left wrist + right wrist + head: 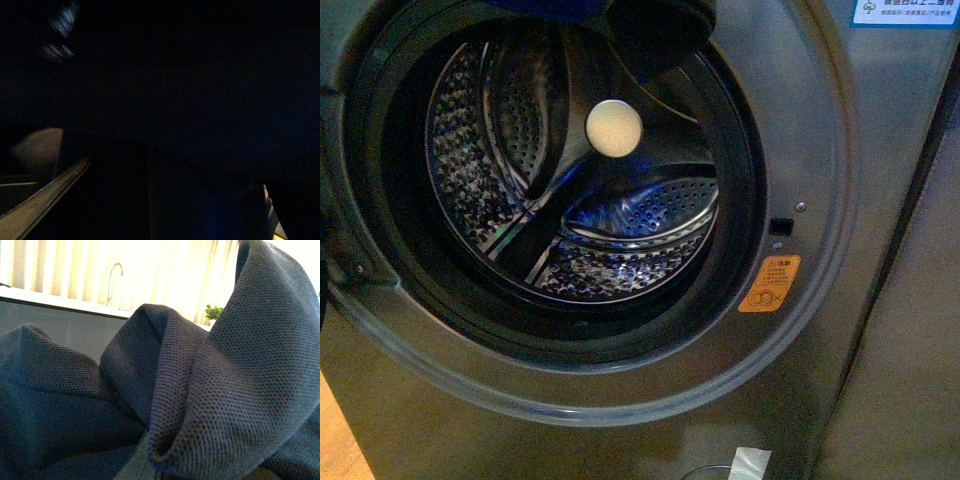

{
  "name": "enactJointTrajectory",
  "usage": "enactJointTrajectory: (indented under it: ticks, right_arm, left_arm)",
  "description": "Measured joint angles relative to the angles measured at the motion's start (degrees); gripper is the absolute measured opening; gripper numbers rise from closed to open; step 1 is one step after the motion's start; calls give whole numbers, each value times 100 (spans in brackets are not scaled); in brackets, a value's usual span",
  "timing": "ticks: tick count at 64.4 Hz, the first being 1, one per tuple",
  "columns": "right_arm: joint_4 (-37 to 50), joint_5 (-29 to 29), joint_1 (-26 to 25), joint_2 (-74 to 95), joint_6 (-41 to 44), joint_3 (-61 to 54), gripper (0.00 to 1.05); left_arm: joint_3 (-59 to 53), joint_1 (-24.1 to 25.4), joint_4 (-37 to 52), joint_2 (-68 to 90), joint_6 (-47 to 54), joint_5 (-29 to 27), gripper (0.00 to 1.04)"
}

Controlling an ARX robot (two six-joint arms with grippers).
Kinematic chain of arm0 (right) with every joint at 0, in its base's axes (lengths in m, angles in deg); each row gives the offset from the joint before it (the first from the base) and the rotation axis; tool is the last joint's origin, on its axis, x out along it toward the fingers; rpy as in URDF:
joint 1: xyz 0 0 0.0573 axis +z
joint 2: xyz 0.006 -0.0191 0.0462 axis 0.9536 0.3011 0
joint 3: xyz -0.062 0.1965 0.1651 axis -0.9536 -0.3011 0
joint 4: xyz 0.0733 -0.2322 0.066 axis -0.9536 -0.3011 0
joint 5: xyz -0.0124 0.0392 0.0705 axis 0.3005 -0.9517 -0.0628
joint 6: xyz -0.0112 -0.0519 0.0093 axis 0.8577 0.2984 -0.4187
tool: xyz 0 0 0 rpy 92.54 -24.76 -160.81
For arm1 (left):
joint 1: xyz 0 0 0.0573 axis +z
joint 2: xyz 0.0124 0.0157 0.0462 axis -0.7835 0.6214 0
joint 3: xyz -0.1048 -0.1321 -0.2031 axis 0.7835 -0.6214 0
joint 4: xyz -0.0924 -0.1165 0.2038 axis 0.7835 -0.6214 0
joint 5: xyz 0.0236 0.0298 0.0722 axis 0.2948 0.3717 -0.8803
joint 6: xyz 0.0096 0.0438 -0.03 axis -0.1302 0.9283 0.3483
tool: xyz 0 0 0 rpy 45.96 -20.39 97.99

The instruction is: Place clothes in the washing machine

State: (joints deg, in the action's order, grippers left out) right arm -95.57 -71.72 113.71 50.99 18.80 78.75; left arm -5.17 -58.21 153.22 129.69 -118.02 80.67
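At the mouth of the washing machine (pixel 820 200), the round black-rimmed opening (pixel 745 200) stands uncovered, and the perforated steel drum (pixel 470 170) catches a blue light (pixel 620 215) low inside. A cream disc (pixel 614 128) sits at the drum's far centre.

The clothes (pixel 75 405), a dark navy knit, fill nearly the whole right wrist view in thick folds heaped right against the camera. The right hand is buried beneath them, so whether its fingers are apart, together or clamped on the cloth cannot be told. Far behind the folds are pale curtains (pixel 165 270), a curved tap (pixel 114 280) and a small green plant (pixel 214 312) on a light surface (pixel 50 299).

From the front, a dark rounded mass (pixel 655 35) with a blue edge hangs at the top of the opening, overlapping the black rim just right of centre — whether it is the garment or an arm cannot be made out. Below and to either side of it the opening is free, ringed by the black gasket and the broad grey door frame.

An orange warning sticker (pixel 769 283) sits on the machine's face to the right of the rim, beneath a small black latch slot (pixel 780 226). A plain grey panel (pixel 910 350) abuts the machine on the right, and a strip of wooden floor (pixel 340 440) shows at near left.

The left wrist view is dark — the left hand is not seen.
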Motion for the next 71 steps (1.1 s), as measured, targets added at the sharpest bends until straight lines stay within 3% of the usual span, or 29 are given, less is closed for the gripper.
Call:
enactJointTrajectory:
  ticks: [5,11,34,52,71]
  right_arm:
    - [0,-24,13,0,2,-13,14]
    - [0,9,0,-2,2,-13,14]
    - [2,-26,4,-35,0,-13,14]
    - [2,-17,4,-35,0,-13,14]
    - [2,-20,4,-35,-2,-13,14]
  left_arm:
    - [90,-442,-693,42,553,-289,98]
    - [24,-721,-726,0,1019,-181,98]
    - [-459,-813,981,-466,817,326,98]
    - [-544,-791,1073,-518,813,295,98]
    - [-302,-498,289,-782,876,-953,98]
